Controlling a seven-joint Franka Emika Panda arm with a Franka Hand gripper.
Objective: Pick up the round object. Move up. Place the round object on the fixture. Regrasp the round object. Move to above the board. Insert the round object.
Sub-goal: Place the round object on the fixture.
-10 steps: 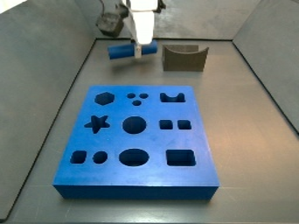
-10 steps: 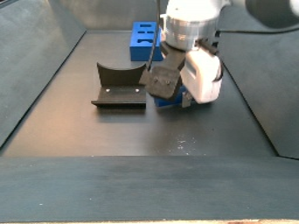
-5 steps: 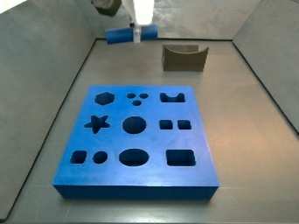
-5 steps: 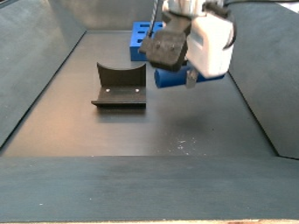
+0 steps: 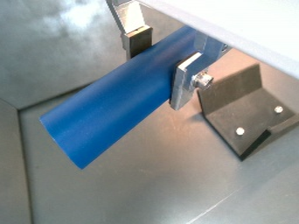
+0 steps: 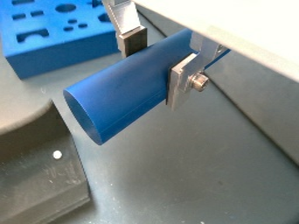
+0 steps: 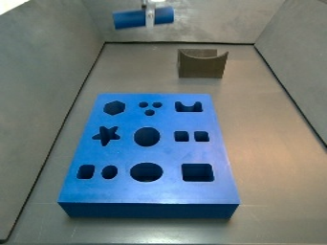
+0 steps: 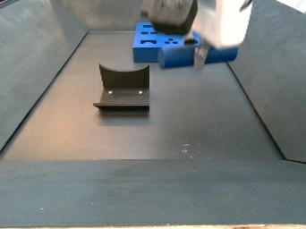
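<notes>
The round object is a plain blue cylinder peg (image 5: 111, 109), lying crosswise between my gripper's (image 5: 162, 59) silver fingers, which are shut on it; both wrist views show this (image 6: 122, 96). In both side views the gripper (image 7: 155, 14) holds the peg (image 7: 130, 18) high above the floor. The fixture (image 7: 201, 63), a small dark brown block with a notch, stands on the floor below and to one side of the peg (image 8: 177, 56). The blue board (image 7: 151, 148) with shaped holes lies flat in the middle of the floor.
Grey walls enclose the work floor on the sides and the back. The fixture (image 8: 123, 88) also shows in both wrist views (image 5: 246, 105) (image 6: 35, 179). The board (image 8: 148, 38) lies beyond the gripper (image 8: 195, 54) and shows in a wrist view (image 6: 47, 31).
The gripper has risen steadily with the peg held in it, from near the floor beside the fixture to high above it. Fixture and board have not moved.
</notes>
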